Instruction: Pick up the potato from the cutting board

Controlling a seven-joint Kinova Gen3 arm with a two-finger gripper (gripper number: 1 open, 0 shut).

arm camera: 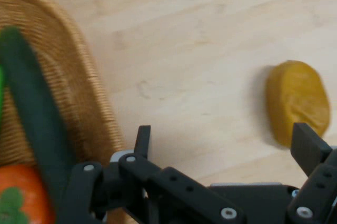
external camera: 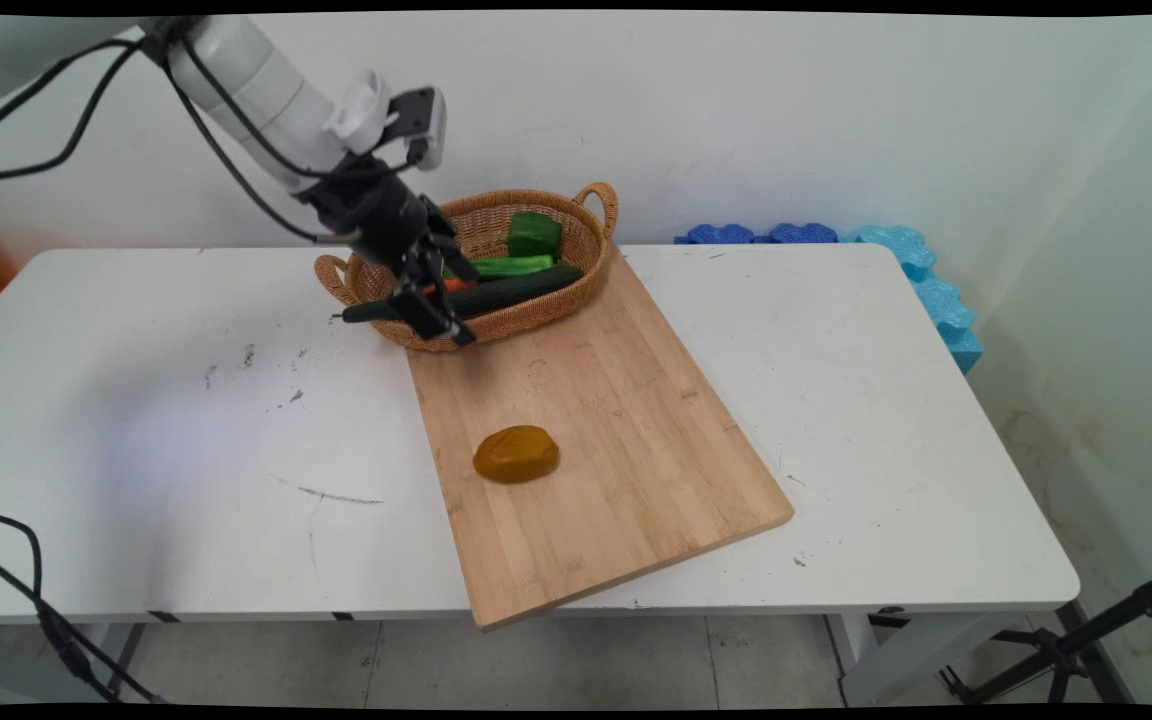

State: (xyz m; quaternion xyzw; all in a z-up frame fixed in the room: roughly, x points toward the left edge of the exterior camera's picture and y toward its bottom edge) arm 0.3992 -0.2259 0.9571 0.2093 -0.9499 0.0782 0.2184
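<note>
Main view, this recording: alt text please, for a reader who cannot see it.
A white arm's black gripper, fingers open, hangs over the near rim of a wicker basket holding a dark cucumber, a green pepper and other vegetables. The basket sits on the far end of a wooden cutting board on a white table; a brownish-yellow potato lies alone on the board.

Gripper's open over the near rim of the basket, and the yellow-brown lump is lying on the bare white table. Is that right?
Not quite. The yellow-brown lump lies on the wooden cutting board, as the main view shows. The gripper is open over the basket's near rim.
</note>
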